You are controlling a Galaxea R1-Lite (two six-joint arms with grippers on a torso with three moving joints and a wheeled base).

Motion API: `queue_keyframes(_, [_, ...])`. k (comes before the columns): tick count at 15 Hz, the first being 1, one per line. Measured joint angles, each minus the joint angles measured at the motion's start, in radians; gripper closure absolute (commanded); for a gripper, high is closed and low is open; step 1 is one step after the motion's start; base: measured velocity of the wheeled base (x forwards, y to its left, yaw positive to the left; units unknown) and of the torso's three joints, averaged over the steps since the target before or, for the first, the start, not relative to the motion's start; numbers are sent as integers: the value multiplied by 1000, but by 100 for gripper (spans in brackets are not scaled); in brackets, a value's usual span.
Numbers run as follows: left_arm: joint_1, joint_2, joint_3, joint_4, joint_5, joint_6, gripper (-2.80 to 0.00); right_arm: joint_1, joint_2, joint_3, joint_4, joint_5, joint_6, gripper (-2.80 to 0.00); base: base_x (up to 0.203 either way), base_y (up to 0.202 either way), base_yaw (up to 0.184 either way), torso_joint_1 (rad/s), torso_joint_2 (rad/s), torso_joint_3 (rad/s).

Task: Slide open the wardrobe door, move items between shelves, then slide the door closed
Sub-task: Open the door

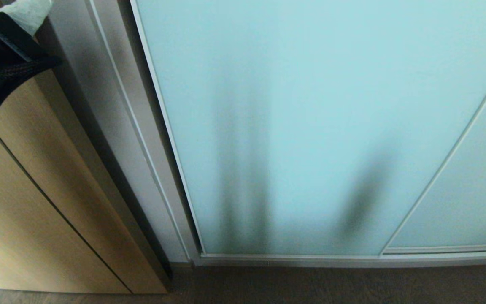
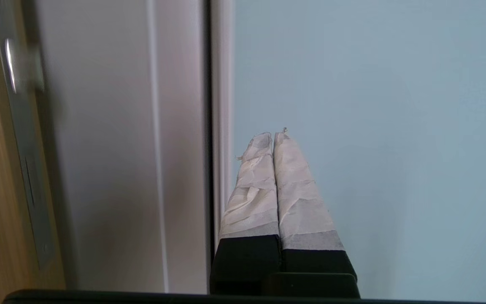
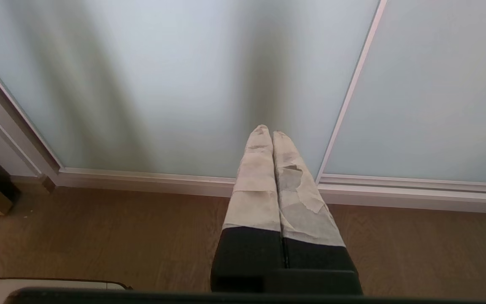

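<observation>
The sliding wardrobe door (image 1: 310, 126) is a frosted pale aqua glass panel that fills most of the head view, standing closed against its white side frame (image 1: 141, 139). My left gripper (image 1: 25, 12) shows at the upper left, raised beside that frame. In the left wrist view, my left gripper (image 2: 273, 135) is shut and empty, its taped fingers (image 2: 298, 190) just in front of the glass (image 2: 373, 126) near the door's slim edge strip (image 2: 222, 105). My right gripper (image 3: 268, 131) is shut and empty, hanging low toward the door's bottom rail (image 3: 150, 179). The items and shelves are hidden behind the door.
A tan wood-grain room door stands open left of the wardrobe, with a metal latch plate (image 2: 23, 160) on its edge. A second aqua panel (image 1: 471, 190) overlaps at the right. Brown wood floor (image 3: 99, 240) runs along the bottom rail. A white corner of my base (image 3: 36, 287) shows.
</observation>
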Motion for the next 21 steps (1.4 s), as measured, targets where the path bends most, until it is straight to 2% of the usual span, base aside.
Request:
queue_keyframes(4, [-9,67,-11,-2,75,-3,0,0,0,0,0,0,0,0,0,0,0,0,0,0])
queue_keyframes(9, [-122,127,-32,10,205,5,0,0,0,0,0,0,0,0,0,0,0,0,0,0])
queue_keyframes(12, [-157,179,-94,15,247,10,0,0,0,0,0,0,0,0,0,0,0,0,0,0])
queue_keyframes(16, [-163,242,-157,14,308,19,0,0,0,0,0,0,0,0,0,0,0,0,0,0])
queue_keyframes(19, [-163,261,-167,3,326,60,0,0,0,0,0,0,0,0,0,0,0,0,0,0])
queue_keyframes(21, [-163,274,-177,1,334,65,0,0,0,0,0,0,0,0,0,0,0,0,0,0])
